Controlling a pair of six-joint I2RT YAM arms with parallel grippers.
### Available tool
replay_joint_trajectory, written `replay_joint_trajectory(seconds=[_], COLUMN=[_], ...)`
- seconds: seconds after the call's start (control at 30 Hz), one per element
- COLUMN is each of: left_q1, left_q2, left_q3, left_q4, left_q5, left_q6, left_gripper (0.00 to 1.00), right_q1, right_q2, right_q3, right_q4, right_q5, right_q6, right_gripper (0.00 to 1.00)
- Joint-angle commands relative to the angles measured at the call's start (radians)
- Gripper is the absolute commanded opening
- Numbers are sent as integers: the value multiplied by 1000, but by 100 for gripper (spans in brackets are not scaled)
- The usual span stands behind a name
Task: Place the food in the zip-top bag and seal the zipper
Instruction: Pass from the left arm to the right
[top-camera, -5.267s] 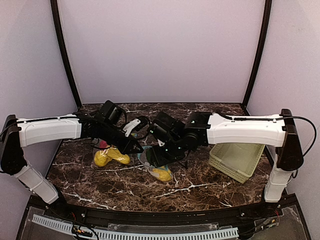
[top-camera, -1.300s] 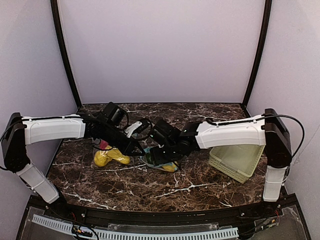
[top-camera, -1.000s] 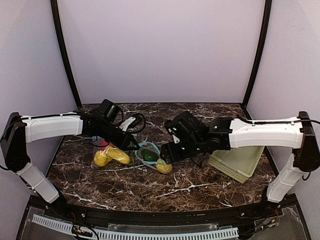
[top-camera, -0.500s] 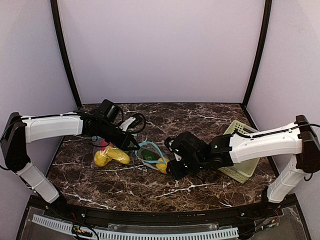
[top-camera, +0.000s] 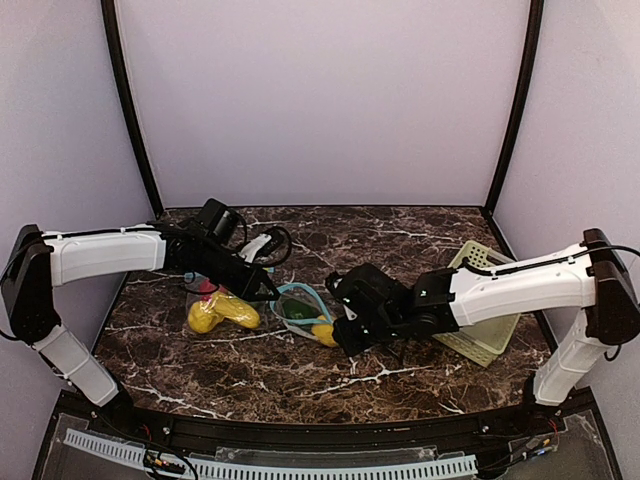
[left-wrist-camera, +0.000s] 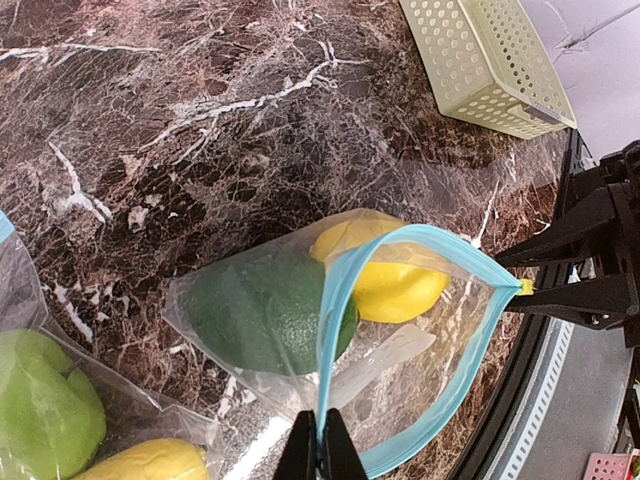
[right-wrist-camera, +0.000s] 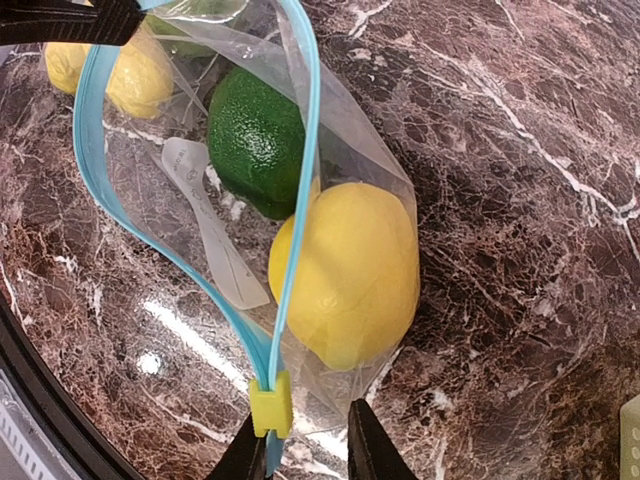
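The clear zip-top bag (top-camera: 303, 312) with a blue zipper lies at the table's middle. It holds two pieces of the food, a dark green piece (right-wrist-camera: 258, 138) and a yellow piece (right-wrist-camera: 347, 272). My left gripper (left-wrist-camera: 320, 447) is shut on the blue zipper strip (left-wrist-camera: 335, 310) at the bag's left end. My right gripper (right-wrist-camera: 305, 455) is at the other end, jaws a little apart. The yellow slider (right-wrist-camera: 271, 405) rests against its left finger, with a gap to the right finger. The bag's mouth gapes open.
A second clear bag (top-camera: 220, 312) left of the first holds yellow pieces, a light green ball (left-wrist-camera: 40, 420) and a red ball (top-camera: 205, 288). The pale green slatted basket (top-camera: 487, 320) lies at the right, partly under my right arm.
My right gripper has come round to the bag's near-right end and narrowed its jaws beside the yellow slider. The left gripper has kept its hold on the zipper strip.
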Motion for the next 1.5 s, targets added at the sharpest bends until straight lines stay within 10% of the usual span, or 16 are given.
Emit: replay_joint_trajectory(seconds=[0.0,0.43,0.8,1.13,1.47], left_q1=[-2,-2,-3,-223,-345], left_q2=[-31,-36,-238,-429,-283], left_q3=[-3,-1,-68,-240,-304], left_q4=[-7,-12,40,315,609], left_q5=[10,-8,-126,136,245], left_q6=[2,5,104,94,14], left_gripper=[1,1,69,71,66], right_q1=[7,7,8,9,8], right_q2=[21,-25,-151,-266,-303], right_q3=[30,-8,-124,-308,-393], right_q4=[32,65,219,370,457], right_q5=[19,-4,-410,-575,-605], right_q6=[-22,-71,-289,-307,-294], right_gripper=[23,0,0,0,0])
